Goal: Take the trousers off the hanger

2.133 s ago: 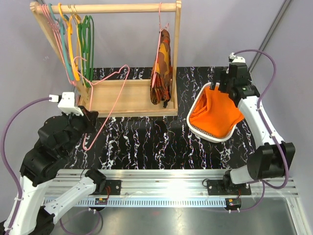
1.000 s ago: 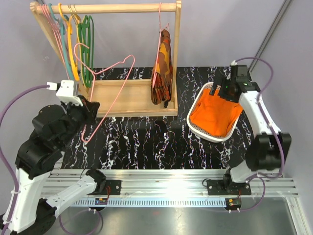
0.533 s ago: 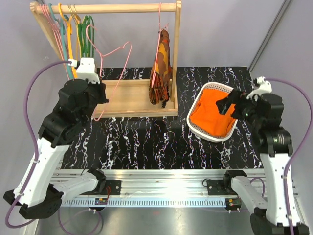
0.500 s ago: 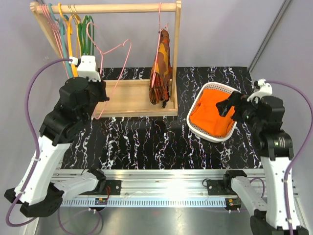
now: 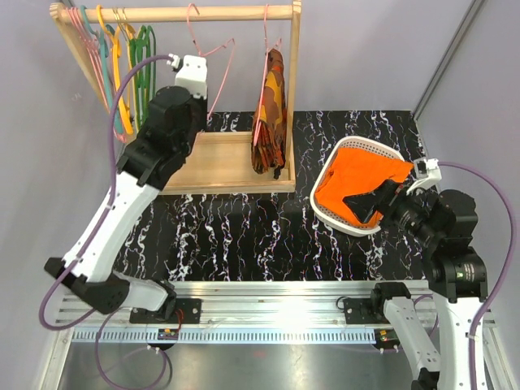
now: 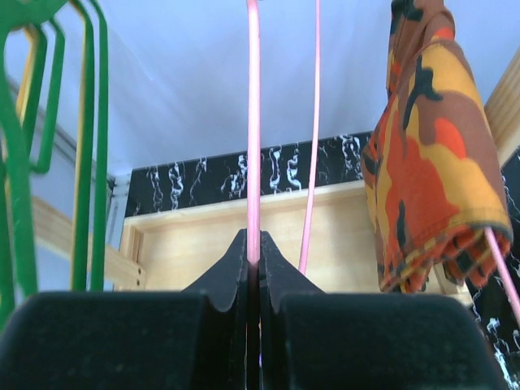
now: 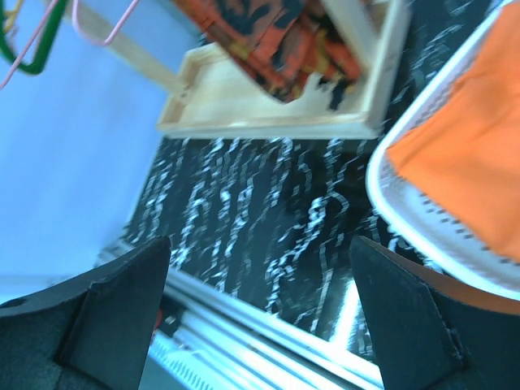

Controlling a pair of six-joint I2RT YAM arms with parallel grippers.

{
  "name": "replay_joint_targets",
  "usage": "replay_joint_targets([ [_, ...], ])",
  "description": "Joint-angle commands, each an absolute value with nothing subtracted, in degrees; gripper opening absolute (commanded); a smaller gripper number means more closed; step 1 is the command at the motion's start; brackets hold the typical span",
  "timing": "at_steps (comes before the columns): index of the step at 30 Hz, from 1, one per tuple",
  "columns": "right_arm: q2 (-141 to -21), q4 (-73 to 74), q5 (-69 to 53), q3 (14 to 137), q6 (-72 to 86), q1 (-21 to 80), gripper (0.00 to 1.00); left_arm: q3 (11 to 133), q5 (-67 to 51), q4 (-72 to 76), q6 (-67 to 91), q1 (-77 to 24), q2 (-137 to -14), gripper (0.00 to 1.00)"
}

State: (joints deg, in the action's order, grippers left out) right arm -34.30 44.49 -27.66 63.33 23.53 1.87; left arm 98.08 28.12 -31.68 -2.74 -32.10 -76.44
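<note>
Left wrist: hanger [image 6: 253, 122] between fingers [image 6: 226, 280]

orange trousers [image 5: 357, 183] in white basket [image 5: 370, 144], pink hanger [image 5: 225, 67] at rail [image 5: 236, 12]

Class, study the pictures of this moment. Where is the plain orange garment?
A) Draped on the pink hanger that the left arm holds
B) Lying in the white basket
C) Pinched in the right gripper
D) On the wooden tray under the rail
B: the trousers lie inside the white basket, while the left gripper is shut on a bare pink hanger and the right gripper is open and holds nothing.
</note>
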Motion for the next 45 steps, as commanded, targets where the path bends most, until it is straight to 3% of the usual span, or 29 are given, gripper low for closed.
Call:
replay_joint_targets([
  [1, -32.00, 37.28, -39.28, 59.86, 30.57, 2.02, 0.99, 105.28, 28.56, -24.34, -5.62, -31.29, -81.38, 0.00],
  [12, -25.75, 41.92, -39.20, 60.12, 28.48, 2.11, 0.99, 113.91, 28.39, -26.19, -2.20, -30.76, -92.28, 0.00],
  [18, -25.93, 47.80, -34.29, 61.61, 22.68, 2.11, 0.99, 111.19, 26.54, -26.81, -0.26, -30.85, -90.36, 0.12],
  [19, -25.84, 49.03, -33.06, 61.87, 21.37, 2.11, 1.00, 110.14, 26.54, -26.55, -0.09, -30.85, -89.74, 0.16],
  [20, -25.84, 49.48, -31.05, 62.05, 20.75, 2.11, 1.00, 108.73, 26.11, -26.46, 1.48, -30.85, -89.21, 0.30],
  [24, -26.19, 52.03, -26.12, 63.37, 17.67, 2.11, 0.99, 107.32, 24.88, -30.14, 5.78, -30.85, -86.32, 0.65],
  [26, -26.37, 53.52, -22.61, 64.42, 16.96, 2.11, 1.00, 104.09, 24.08, -33.48, 8.69, -30.85, -82.63, 0.76],
  [28, -26.37, 54.75, -21.89, 65.91, 16.18, 2.02, 1.00, 99.26, 22.86, -33.93, 12.64, -30.94, -76.07, 0.99],
  [34, -26.54, 58.53, -13.81, 68.90, 13.19, 2.11, 0.99, 79.47, 19.95, -34.80, 20.65, -30.94, -60.05, 0.99],
  [37, -27.86, 59.94, -9.67, 70.65, 12.66, 2.46, 0.99, 72.02, 25.11, -38.48, 22.50, -30.94, -52.66, 0.99],
  [45, -29.97, 62.22, 6.57, 72.86, 7.74, 9.05, 0.99, 61.27, 33.13, -44.03, 18.21, -30.94, -36.77, 0.99],
])
